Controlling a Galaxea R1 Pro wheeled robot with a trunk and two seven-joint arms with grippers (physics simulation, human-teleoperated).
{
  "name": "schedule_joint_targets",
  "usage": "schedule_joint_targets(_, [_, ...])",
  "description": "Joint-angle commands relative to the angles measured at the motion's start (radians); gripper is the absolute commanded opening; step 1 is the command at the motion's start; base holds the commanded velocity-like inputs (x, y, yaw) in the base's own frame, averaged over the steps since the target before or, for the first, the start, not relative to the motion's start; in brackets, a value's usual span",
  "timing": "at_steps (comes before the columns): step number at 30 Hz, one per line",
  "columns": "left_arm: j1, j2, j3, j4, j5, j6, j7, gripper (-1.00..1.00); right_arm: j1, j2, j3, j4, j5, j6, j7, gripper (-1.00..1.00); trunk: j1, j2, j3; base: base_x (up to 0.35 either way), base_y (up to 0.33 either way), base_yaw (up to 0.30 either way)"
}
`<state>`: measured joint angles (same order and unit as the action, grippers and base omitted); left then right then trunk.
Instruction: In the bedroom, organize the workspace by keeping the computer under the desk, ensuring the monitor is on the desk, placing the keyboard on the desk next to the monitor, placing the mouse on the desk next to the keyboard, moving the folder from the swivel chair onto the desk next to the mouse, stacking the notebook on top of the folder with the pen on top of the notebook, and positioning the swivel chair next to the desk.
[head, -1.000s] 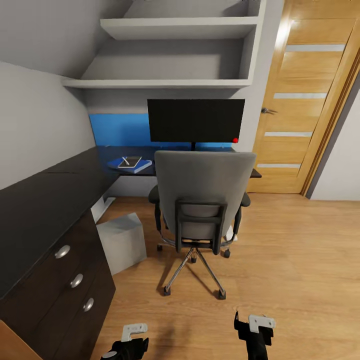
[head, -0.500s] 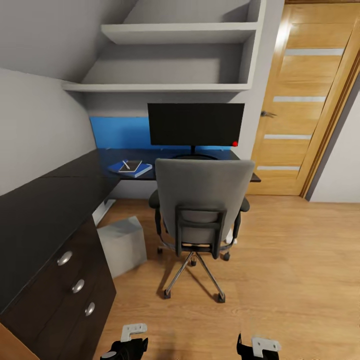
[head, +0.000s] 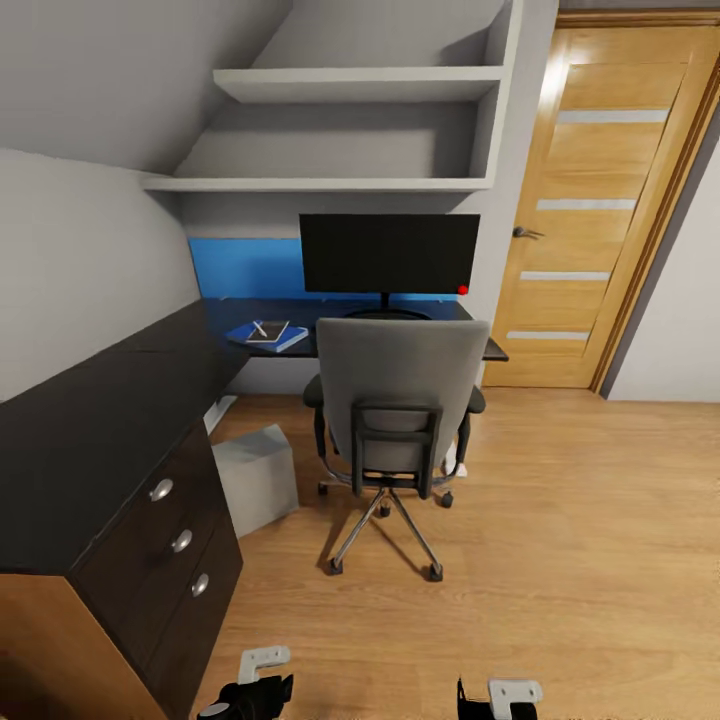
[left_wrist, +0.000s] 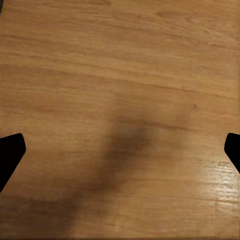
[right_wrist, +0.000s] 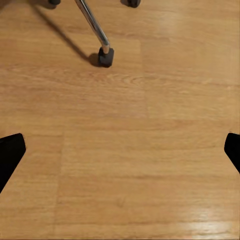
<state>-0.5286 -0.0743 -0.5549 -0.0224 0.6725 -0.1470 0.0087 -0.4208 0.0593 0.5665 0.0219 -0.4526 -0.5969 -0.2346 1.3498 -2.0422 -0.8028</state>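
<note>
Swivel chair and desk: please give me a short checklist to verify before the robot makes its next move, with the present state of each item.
1. Monitor on the desk: ok.
2. Notebook on the desk with pen on top: ok.
3. Folder on the swivel chair seat: cannot tell, the backrest hides it.
4. Grey computer under the desk: ok, it stands on the floor beside the drawers.
5. Left claw and right claw open and empty: ok.
</note>
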Motion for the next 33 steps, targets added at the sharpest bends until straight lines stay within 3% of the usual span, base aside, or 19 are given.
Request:
schedule_joint_targets(1, [-0.001,0.002,-0.008,0.001,0.009,-0.003,0.001,1.0,0.001,0.001,0.008,0.002,-0.005,-0.002,-0.002,1.0,-0.004,0.007,0.002,-0.055,0.0,0.0])
schedule_joint_targets(7, [0.009,0.01,-0.01,0.002,0.022,-0.003,0.002,1.0,0.007,-0.001,0.007,0.003,-0.005,-0.001,0.001,1.0,-0.027,0.049,0.021,-0.015,0.0,0.0])
schedule_joint_targets(13, [0.127,0.028,-0.01,0.002,0.024,-0.044,0.003,1.0,0.008,-0.001,0.008,0.003,-0.004,-0.001,0.001,1.0,-0.05,0.091,0.04,-0.001,0.0,0.0])
schedule_joint_targets(33, [0.137,0.033,-0.014,0.0,0.015,-0.043,-0.003,1.0,0.008,-0.001,0.007,0.003,-0.004,-0.001,0.001,1.0,-0.127,0.231,0.103,0.0,0.0,0.0])
